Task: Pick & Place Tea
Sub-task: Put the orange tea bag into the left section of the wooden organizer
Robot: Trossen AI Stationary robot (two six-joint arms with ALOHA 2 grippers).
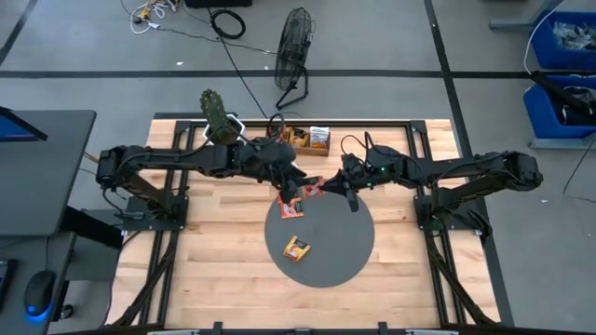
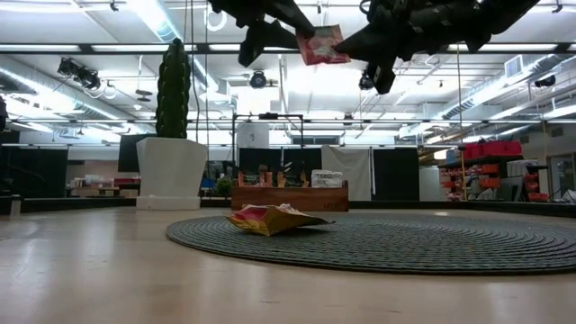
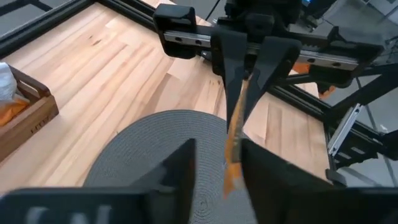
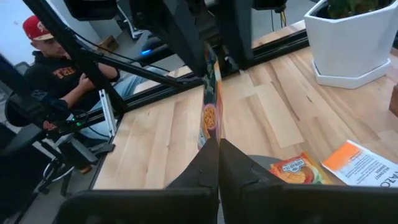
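Observation:
A red and orange tea sachet [image 1: 313,187] hangs high above the grey disc [image 1: 345,244], between my two grippers. My right gripper [image 4: 217,155] is shut on it from the table's right. My left gripper [image 3: 217,174] comes from the left and is open, one finger on each side of the sachet's other end [image 3: 231,146], with a gap showing. Two more sachets [image 1: 291,207] [image 1: 297,247] lie flat on the disc. The wooden tray [image 1: 303,140] at the far edge holds more sachets. My right gripper pinches the sachet's right-hand end [image 4: 211,127] between its two fingers, coming nearly level from the table's right. The sachet stands on edge, one layer, lifted clear of the disc [image 2: 322,43]. Whether a finger of my left gripper touches the sachet, I cannot tell.
A white pot with a cactus [image 1: 220,119] stands at the table's far left, beside the tray. A person in a red cap [image 4: 43,56] sits beyond the table. Bare wood lies on both sides of the disc and toward the near edge [image 1: 214,279].

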